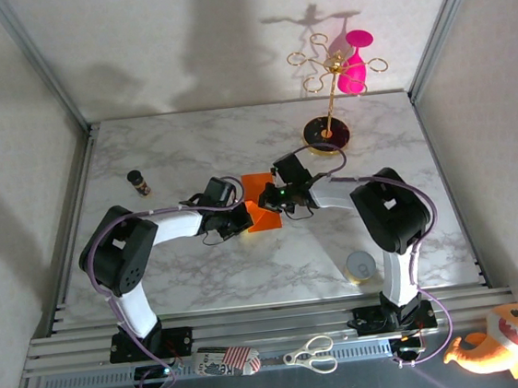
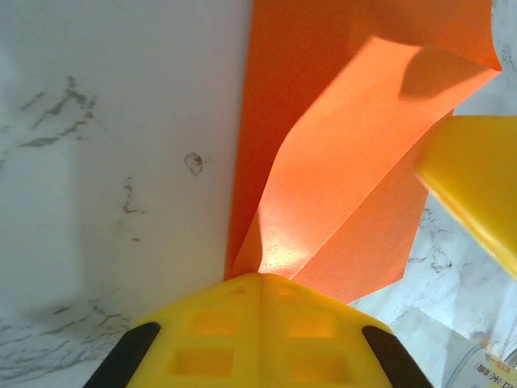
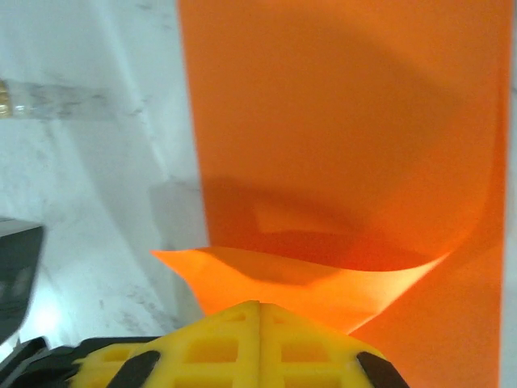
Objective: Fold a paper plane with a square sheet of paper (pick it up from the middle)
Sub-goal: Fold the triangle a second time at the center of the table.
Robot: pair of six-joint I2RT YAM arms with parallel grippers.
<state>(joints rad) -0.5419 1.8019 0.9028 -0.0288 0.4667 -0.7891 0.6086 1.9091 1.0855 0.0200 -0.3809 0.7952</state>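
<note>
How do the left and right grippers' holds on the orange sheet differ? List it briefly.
The left gripper meets the square sheet of paper from its left, the right gripper from its right. The left gripper's flap stands tall, narrowing to its jaws; the right gripper's is a low, wide curl. Shared: yellow jaws shut on it.

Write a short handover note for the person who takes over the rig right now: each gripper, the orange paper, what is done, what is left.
Left gripper: shut, pinching a lifted flap of the square sheet of paper.
Right gripper: shut on a raised, curled edge of the sheet, from the other side.
Paper: in the middle of the marble table, between the two grippers; part lies flat, part is held up.
Done: both grippers hold the sheet and a fold seems begun; I cannot tell how many creases are set.
Left: finish the folds; no pointed dart shape yet.
</note>
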